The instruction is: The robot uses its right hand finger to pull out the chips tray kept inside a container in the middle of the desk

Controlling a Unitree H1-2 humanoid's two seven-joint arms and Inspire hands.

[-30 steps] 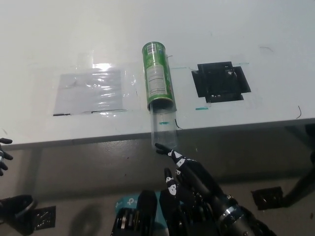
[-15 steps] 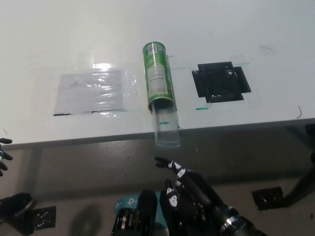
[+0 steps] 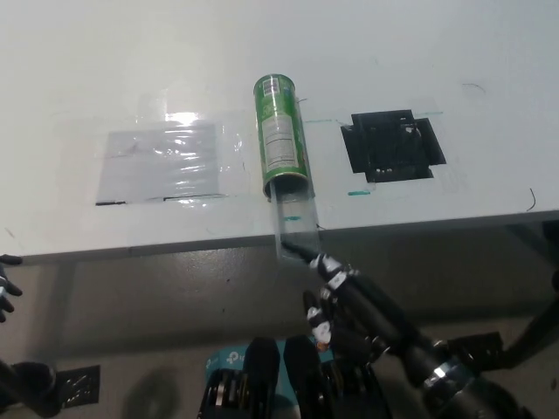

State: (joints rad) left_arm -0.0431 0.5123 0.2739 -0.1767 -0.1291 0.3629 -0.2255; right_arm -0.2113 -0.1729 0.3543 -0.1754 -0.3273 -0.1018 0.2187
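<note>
Fingertip at the tray's mouth

Container [image 3: 281,135] lies mid-table [image 3: 437,52], its clear tray [image 3: 295,229] jutting over the near edge. We see our right hand [image 3: 349,301] grasping nothing, one finger extended to the tray's rim. Left hand [image 3: 5,284] rests far left, state unclear.

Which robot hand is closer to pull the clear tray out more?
The right robot hand. Its outstretched finger reaches the open end of the clear tray sticking out of the green can. The left robot hand sits far off at the picture's edge.
</note>
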